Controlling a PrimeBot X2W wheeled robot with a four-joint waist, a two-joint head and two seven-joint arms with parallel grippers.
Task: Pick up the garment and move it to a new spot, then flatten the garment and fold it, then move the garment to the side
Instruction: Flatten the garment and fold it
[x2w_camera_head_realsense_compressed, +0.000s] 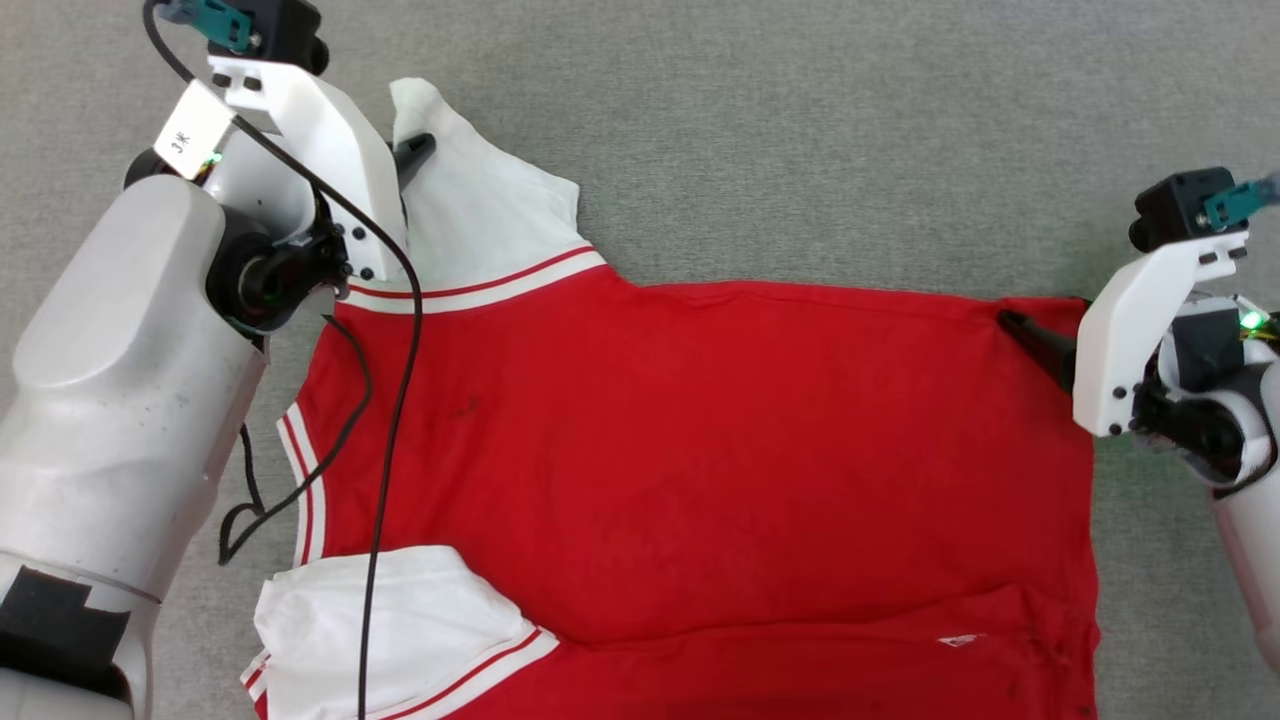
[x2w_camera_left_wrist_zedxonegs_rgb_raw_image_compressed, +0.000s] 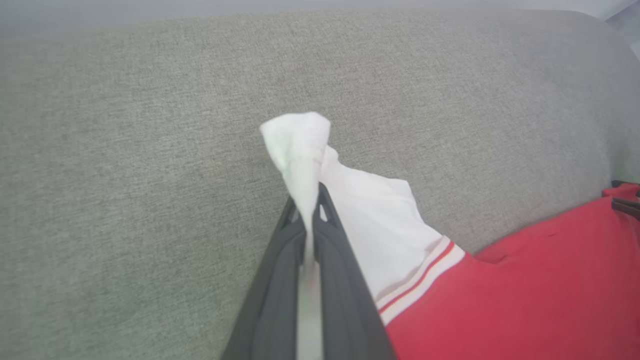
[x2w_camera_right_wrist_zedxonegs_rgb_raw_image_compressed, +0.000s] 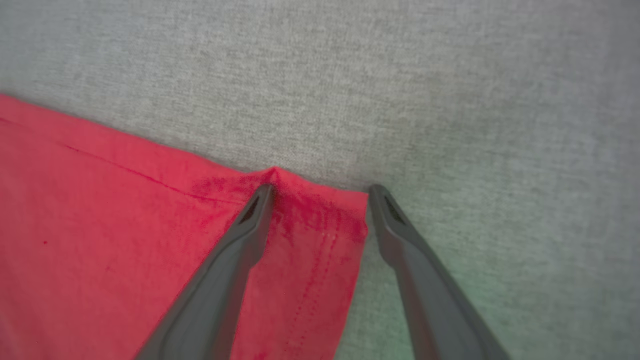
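Left hand grips the garment by its 11 o'clock sleeve. Right hand, released, straddles the 2 o'clock corner: close it, then pull taut.

The garment, a red T-shirt with white sleeves and striped trim, lies spread mostly flat on the grey fabric surface, plain side up; my left fingers pinch one sleeve tip upward.

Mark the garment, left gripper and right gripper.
garment (x2w_camera_head_realsense_compressed: 700, 450), head view, red body panel.
left gripper (x2w_camera_left_wrist_zedxonegs_rgb_raw_image_compressed: 310, 206), left wrist view, midway between shut fingertips.
right gripper (x2w_camera_right_wrist_zedxonegs_rgb_raw_image_compressed: 321, 190), right wrist view, midway between open fingertips.
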